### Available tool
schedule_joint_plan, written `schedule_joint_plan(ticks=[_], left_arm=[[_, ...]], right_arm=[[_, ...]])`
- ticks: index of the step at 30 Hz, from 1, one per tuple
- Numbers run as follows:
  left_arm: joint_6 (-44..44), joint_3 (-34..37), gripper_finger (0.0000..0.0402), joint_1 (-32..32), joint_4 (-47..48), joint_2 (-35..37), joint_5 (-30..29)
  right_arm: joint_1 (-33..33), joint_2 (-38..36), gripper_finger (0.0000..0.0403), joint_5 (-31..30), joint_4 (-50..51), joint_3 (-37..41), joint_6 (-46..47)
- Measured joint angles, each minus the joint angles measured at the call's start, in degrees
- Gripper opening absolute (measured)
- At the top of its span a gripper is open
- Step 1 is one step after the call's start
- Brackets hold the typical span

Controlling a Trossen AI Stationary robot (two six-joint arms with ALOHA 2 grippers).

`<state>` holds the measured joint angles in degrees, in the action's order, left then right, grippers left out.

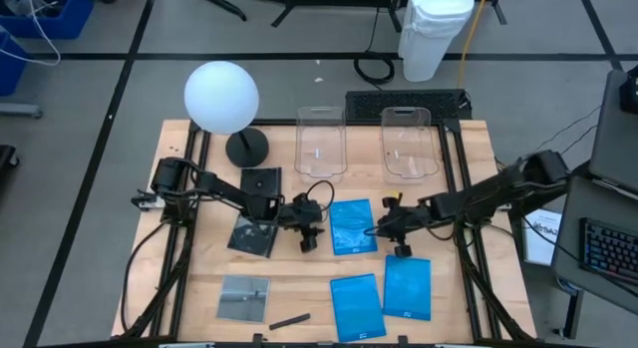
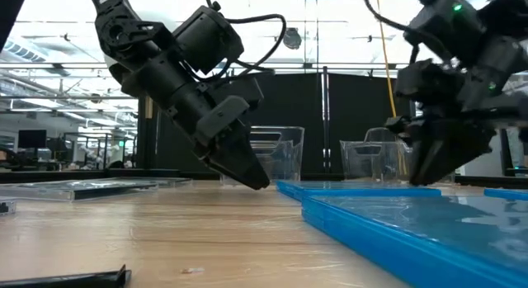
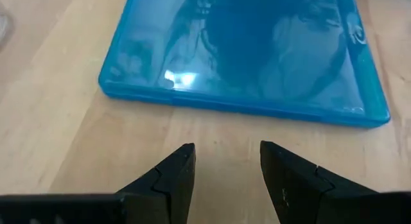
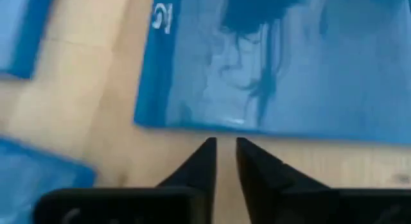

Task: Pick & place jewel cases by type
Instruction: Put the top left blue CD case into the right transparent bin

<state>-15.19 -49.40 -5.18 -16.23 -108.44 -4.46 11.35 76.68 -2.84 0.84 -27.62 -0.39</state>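
My right pincer (image 4: 223,153), barely parted and empty, faces the blue case (image 4: 276,63) just ahead; left pincer (image 3: 225,166) gapes opposite. Next: grasp its edge, I judge.

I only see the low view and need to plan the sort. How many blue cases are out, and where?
Observer: Three. The middle blue case lies between the two pincers, and the two front blue cases lie nearer the table's front edge.
Operator: Is the left pincer holding anything?
Observer: No. The left pincer is open over bare wood, just short of the middle blue case's edge.
Operator: And the right one?
Observer: The right pincer is empty, with its fingers narrowly parted, also short of that case.
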Motion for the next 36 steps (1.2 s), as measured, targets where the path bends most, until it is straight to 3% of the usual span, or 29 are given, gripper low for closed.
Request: schedule_joint_plan(ticks=[7, 12, 21, 36], left_arm=[[0.98, 0.02, 0.0179, -1.32, -0.33, -0.02, -0.14], [-0.07, 0.04, 0.0179, -1.61, -0.8, -1.17, -1.76], [0.96, 0.12, 0.0179, -1.67, -3.77, -5.2, -3.15], [3.09, 0.23, 0.0179, -2.5, -4.89, -3.45, -5.03]], right_arm=[[0.02, 6.63, 0.0179, -8.36, -4.79, -0.07, -3.54], [0.01, 9.26, 0.022, -13.54, -10.41, 0.04, -8.41], [0.24, 9.96, 0.0223, -14.13, -20.66, 0.7, -21.21], [5.81, 7.31, 0.0216, -20.31, -15.49, -2.03, -29.92]])
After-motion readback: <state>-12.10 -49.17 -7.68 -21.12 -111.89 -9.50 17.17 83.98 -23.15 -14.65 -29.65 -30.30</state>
